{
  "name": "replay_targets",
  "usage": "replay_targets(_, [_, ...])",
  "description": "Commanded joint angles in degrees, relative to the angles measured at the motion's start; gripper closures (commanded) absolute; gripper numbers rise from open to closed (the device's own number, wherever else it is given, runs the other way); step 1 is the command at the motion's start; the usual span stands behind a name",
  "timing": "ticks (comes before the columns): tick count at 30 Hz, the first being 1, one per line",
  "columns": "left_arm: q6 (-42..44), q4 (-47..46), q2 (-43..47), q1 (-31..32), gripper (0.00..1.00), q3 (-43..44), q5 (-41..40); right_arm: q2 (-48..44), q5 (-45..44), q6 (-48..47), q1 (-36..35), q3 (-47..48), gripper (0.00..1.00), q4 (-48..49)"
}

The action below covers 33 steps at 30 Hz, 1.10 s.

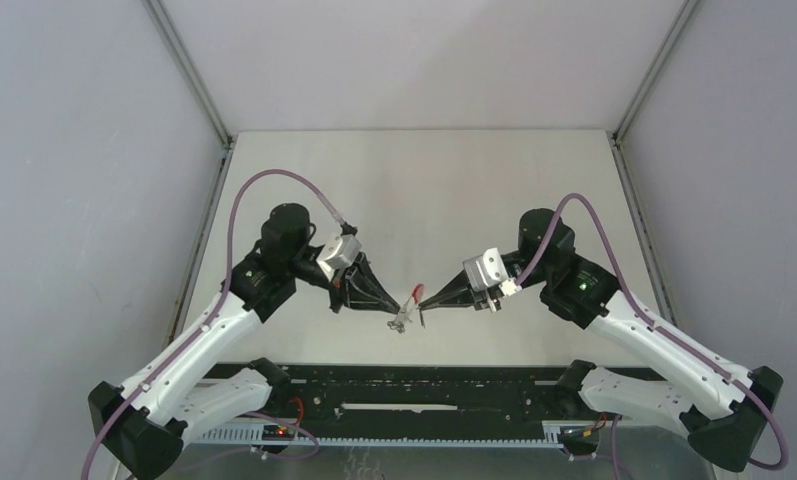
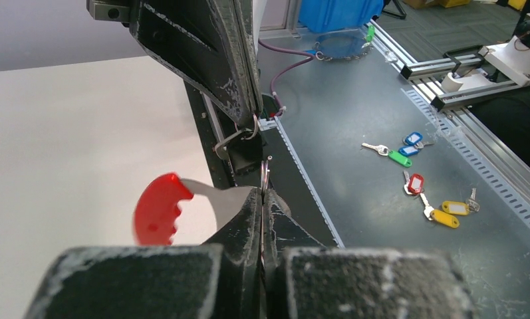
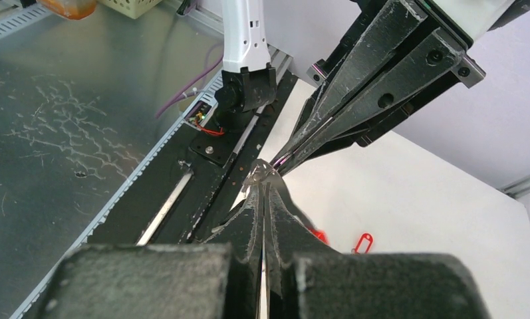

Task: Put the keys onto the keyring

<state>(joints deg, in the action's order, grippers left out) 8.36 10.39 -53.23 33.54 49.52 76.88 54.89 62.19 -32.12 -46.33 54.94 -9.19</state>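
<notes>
The keyring, red arc and silver body, is held over the middle of the table in the left gripper, fingers pinched together on it. The right gripper sits nose to nose with it, squeezed tight on a sliver of metal (too small to call, key or loop). My read: threading has barely begun, since a red key tag lies on the grey surface beside the table, so that key remains.
</notes>
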Motion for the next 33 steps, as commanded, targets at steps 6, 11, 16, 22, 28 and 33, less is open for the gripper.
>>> replay_targets(6, [-1.94,-3.71,-1.15,0.55,1.0,3.55,3.39,1.62,0.43,-1.27,-1.44,2.46,1.0,5.43])
replay_targets(11, [-2.12,-3.9,-2.06,0.47,1.0,4.24,5.09,1.92,1.36,-1.02,-1.64,2.46,1.0,6.29])
replay_targets(16, [-2.18,-4.08,-2.86,0.43,1.0,4.78,5.6,2.25,1.66,-1.16,-1.91,2.49,1.0,6.18])
replay_targets(22, [-2.29,-4.36,-2.91,0.47,1.0,4.59,5.52,2.49,2.12,-0.5,-2.23,2.46,1.0,7.18])
replay_targets(28, [-2.3,-4.35,-2.75,0.47,1.0,4.71,5.54,2.65,1.99,-0.32,-2.29,2.46,1.0,7.54])
replay_targets(33, [-2.3,-4.55,-2.51,0.43,1.0,4.62,5.36,2.91,2.14,-0.11,-2.37,2.5,1.0,7.99])
